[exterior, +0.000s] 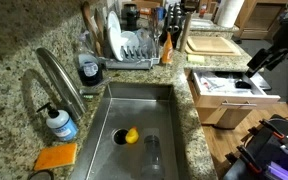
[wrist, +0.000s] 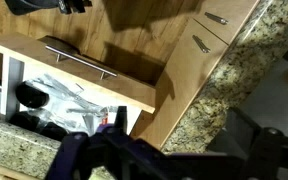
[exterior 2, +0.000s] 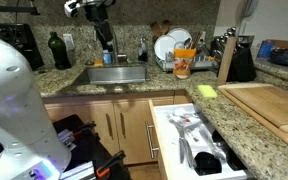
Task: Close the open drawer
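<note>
The drawer (exterior 2: pixel 161 132) runs off the bottom edge, its contents too small to identify. The gripper (exterior: pixel 260 58) is a dark blur, jaws unreadable.

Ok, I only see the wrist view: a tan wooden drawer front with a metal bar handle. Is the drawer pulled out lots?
Observer: Yes, in both exterior views the shallow tan wooden drawer sticks far out, its whitish inside showing.
Operator: What's next to it?
Observer: A steel sink basin with a small yellow object and what looks like a clear glass inside.
Operator: Anything else up top?
Observer: A light wooden cutting board, on the side away from the sink.
</note>
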Available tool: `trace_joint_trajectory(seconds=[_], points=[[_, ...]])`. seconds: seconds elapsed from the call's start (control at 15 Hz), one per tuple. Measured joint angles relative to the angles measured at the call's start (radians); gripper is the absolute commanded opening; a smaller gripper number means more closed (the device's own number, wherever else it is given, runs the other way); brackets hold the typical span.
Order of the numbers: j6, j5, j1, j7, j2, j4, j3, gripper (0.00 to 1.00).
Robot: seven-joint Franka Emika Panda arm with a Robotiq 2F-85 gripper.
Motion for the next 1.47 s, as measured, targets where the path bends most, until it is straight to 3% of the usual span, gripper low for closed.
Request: trace_joint_trajectory(seconds=[0.53, 0.93, 1.2, 1.47], points=[[0.000, 0.006, 0.001, -0.007, 0.005, 0.000, -0.006, 1.00], [0.032, 0.034, -0.001, -0.093, 0.178, 0.002, -0.099, 1.00], [0.037, 0.022, 0.000, -0.089, 0.283, 0.030, -0.096, 1.00], [0.036, 0.021, 0.000, -0.089, 0.298, 0.044, -0.095, 1.00]])
